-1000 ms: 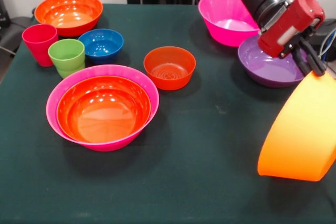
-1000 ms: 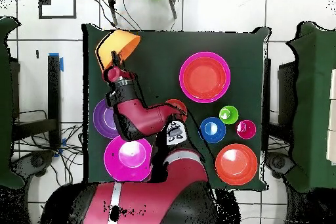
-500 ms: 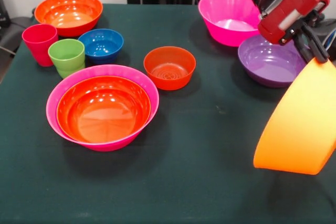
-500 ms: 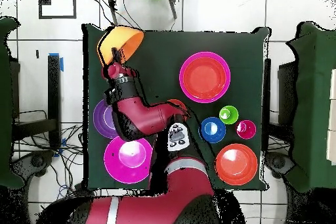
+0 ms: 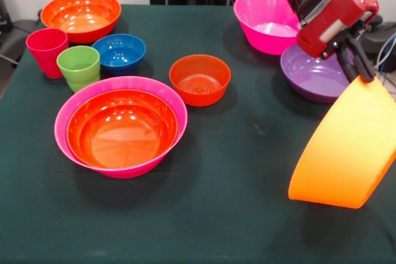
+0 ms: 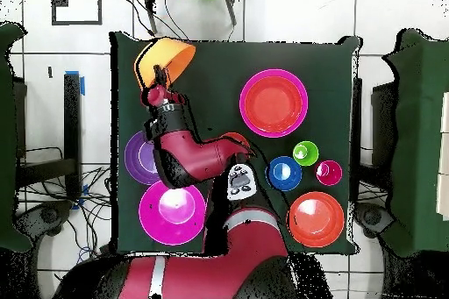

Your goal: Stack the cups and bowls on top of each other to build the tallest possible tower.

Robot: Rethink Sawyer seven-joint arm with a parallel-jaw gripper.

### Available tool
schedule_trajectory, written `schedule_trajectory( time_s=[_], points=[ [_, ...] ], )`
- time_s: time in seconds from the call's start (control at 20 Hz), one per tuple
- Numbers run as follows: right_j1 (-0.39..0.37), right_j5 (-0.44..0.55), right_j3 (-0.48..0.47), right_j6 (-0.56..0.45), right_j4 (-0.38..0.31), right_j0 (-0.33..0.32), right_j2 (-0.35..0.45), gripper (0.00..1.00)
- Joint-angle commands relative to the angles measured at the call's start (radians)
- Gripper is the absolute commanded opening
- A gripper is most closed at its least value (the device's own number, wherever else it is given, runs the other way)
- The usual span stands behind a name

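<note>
My gripper [image 5: 364, 73] [image 6: 160, 74] is shut on the rim of the large light orange bowl [image 5: 346, 148] [image 6: 163, 55] and holds it tilted above the table at the front view's right. A red-orange bowl [image 5: 122, 128] sits nested in a large magenta bowl [image 5: 74, 100] [image 6: 274, 103]. The red-pink cup [image 5: 46, 50] and lime green cup [image 5: 79, 67] stand beside the small blue bowl [image 5: 119, 52]. A small orange-red bowl [image 5: 199, 78], a purple bowl [image 5: 315, 73], a second magenta bowl [image 5: 267, 20] and a red-orange bowl [image 5: 80, 15] stand apart.
The dark green table [image 5: 235, 183] ends close behind the held bowl at the front view's right edge. Black equipment [image 5: 380, 35] stands beyond the table's right side.
The gripper has carried the light orange bowl a little leftward in the front view, toward the table's middle. The other bowls and cups have not moved.
</note>
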Motion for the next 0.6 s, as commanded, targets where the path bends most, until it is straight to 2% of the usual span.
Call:
schedule_trajectory(
  time_s=[0.05, 0.3, 0.6],
  points=[
    [0.068, 0.025, -0.059, 0.057, -0.003, -0.002, 0.071, 0.0],
    [0.092, -0.005, -0.071, 0.044, 0.021, 0.01, 0.069, 0.0],
    [0.091, -0.001, -0.079, 0.05, 0.02, 0.016, 0.075, 0.0]
  ],
)
